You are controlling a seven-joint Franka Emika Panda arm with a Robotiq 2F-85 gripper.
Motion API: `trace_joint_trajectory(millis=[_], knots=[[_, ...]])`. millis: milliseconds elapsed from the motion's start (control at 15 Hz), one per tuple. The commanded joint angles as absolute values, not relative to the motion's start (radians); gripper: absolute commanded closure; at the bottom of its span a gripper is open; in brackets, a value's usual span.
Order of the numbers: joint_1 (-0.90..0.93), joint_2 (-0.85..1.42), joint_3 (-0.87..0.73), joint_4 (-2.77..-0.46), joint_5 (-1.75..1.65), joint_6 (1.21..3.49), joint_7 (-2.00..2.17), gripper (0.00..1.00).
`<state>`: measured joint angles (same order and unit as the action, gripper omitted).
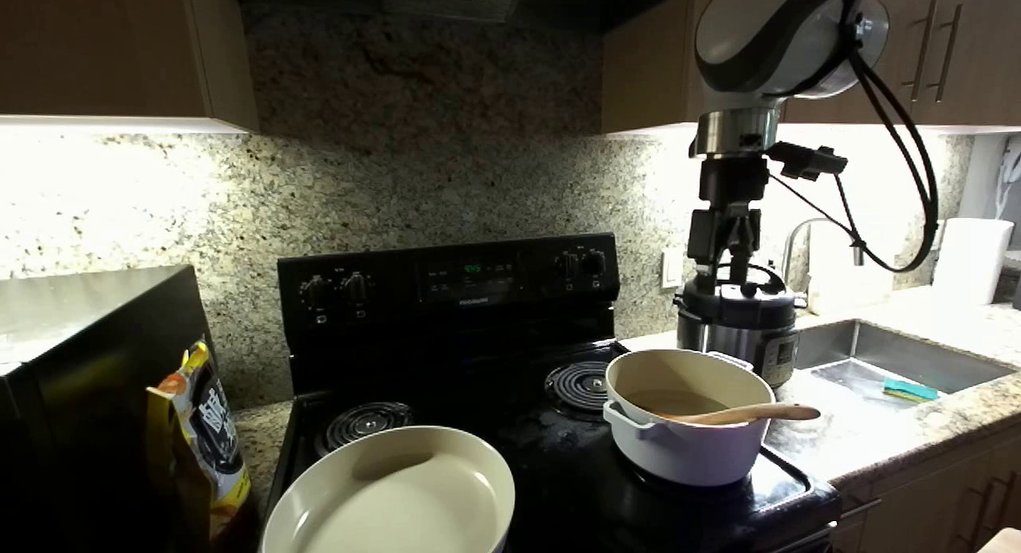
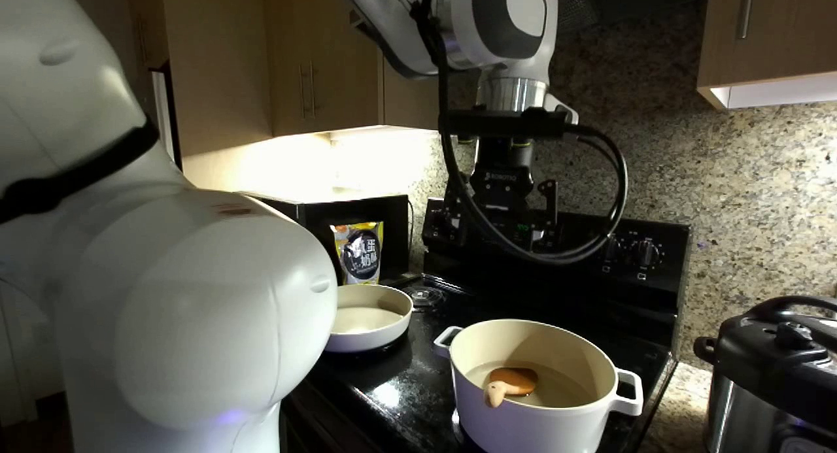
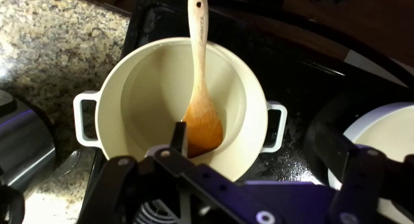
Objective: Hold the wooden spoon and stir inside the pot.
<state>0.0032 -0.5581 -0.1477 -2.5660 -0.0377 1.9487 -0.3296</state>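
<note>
The approach looks like the step in hand, with no grasp made yet: the black two-fingered gripper (image 2: 498, 227) hangs above the round white pot (image 2: 529, 430) with its fingers wide apart and nothing between them. The light-tan wooden spoon (image 3: 199, 72) leans inside that pot, its broad end down in it and its long handle lying across the rim. The next move probably calls for shifting toward the handle, lowering until the fingers straddle it, and closing firmly before any stirring. The wrist view shows the whole broad end, darker than the handle, but crops the handle's tip; an exterior view shows that tip jutting past the pot, plus a teal-and-yellow sponge (image 1: 909, 389) in the steel sink (image 1: 909, 353).
</note>
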Motion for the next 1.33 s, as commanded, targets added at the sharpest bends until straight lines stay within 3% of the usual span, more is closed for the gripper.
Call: trace_joint_trajectory(millis=[0,533,1267], knots=[[-0.009,-0.525,-0.163,-2.618,-0.025,1.968,-0.342,0.00],[-0.061,-0.354,-0.256,-2.663,0.064,2.112,-0.347,0.00],[-0.076,-0.281,-0.253,-2.658,0.065,2.107,-0.353,0.00]])
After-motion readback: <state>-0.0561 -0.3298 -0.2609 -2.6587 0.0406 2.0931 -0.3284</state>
